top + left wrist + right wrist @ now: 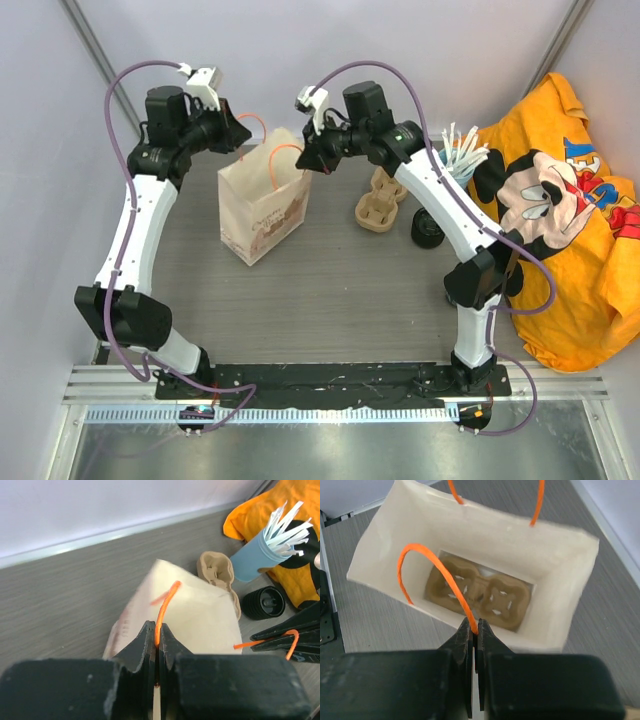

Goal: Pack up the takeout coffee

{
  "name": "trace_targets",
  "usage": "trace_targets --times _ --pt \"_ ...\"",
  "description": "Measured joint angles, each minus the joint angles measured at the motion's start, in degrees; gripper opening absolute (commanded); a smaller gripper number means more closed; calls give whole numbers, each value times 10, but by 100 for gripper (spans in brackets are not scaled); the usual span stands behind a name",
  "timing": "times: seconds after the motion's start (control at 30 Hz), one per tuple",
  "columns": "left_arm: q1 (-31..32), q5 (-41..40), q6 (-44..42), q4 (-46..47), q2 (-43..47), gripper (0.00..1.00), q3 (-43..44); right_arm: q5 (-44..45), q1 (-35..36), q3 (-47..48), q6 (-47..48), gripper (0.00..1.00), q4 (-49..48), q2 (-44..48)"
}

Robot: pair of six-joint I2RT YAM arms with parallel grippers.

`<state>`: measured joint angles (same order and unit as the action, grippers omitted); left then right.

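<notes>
A white paper bag [262, 205] stands open on the table between my two grippers. My left gripper [243, 128] [157, 631] is shut on one orange handle [165, 602]. The other orange handle [462, 602] is pinched in my shut right gripper [306, 160] [475, 626]. A two-well cardboard carrier [477, 596] lies flat on the bag's bottom in the right wrist view. A small stack of round black cup lids stands on the table right of the bag, apart from both grippers.
Another cardboard carrier [383, 200] [216, 570] lies on the table just right of the bag. A blue cup of white straws [457, 158] [256, 559] stands behind it. An orange printed shirt [560, 210] covers the right side. A pale wall runs along the back.
</notes>
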<state>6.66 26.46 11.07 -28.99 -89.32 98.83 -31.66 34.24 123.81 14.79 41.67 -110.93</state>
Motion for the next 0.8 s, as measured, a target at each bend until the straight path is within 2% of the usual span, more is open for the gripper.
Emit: trace_targets --times 0.4,0.53,0.63,0.8 --pt "-1 -5 0 -12 -20 3 119 4 0 144 0 1 4 -9" --pt "-1 -9 -2 -12 -20 3 144 4 0 155 1 1 5 -9" --pt "-2 -9 -8 -8 -15 3 123 -2 0 136 1 1 6 -8" --pt "-4 -12 -13 4 15 3 -17 -13 2 20 0 1 -13 -2"
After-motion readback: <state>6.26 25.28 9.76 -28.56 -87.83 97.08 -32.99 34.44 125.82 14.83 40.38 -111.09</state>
